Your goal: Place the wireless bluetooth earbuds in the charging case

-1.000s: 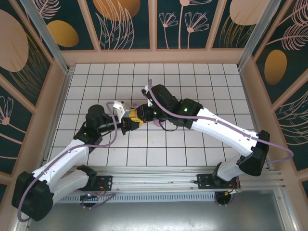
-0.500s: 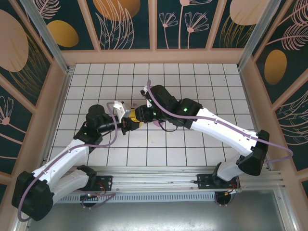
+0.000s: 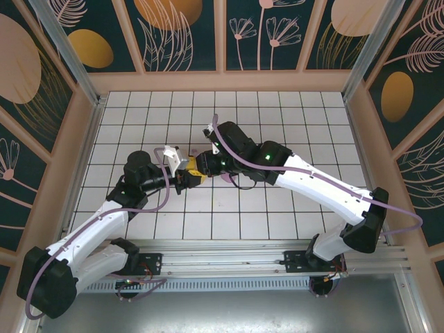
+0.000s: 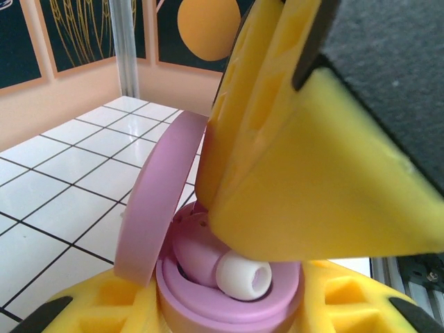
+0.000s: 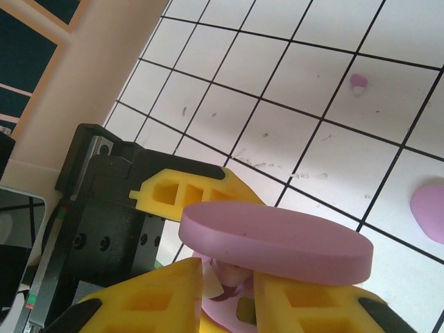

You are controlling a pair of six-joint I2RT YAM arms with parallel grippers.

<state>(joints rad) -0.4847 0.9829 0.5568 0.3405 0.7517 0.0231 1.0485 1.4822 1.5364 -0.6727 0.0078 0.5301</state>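
The floor (image 3: 277,208) is a grid of square white tiles with dark joints, brightly and evenly lit, with a few faint scuffs showing in the right wrist view. A low peach-coloured wooden border (image 3: 222,82) rings it, and above that stand dark teal wall panels (image 3: 104,17) painted with golden-orange discs (image 3: 166,14) and thin pale line drawings of leaves and flowers, the panels split by peach-coloured slats. Bare metal posts (image 3: 64,48) rise at the far corners, and a ribbed metal rail (image 3: 229,260) runs along the near edge with a dull grey sheet (image 3: 229,312) below it.
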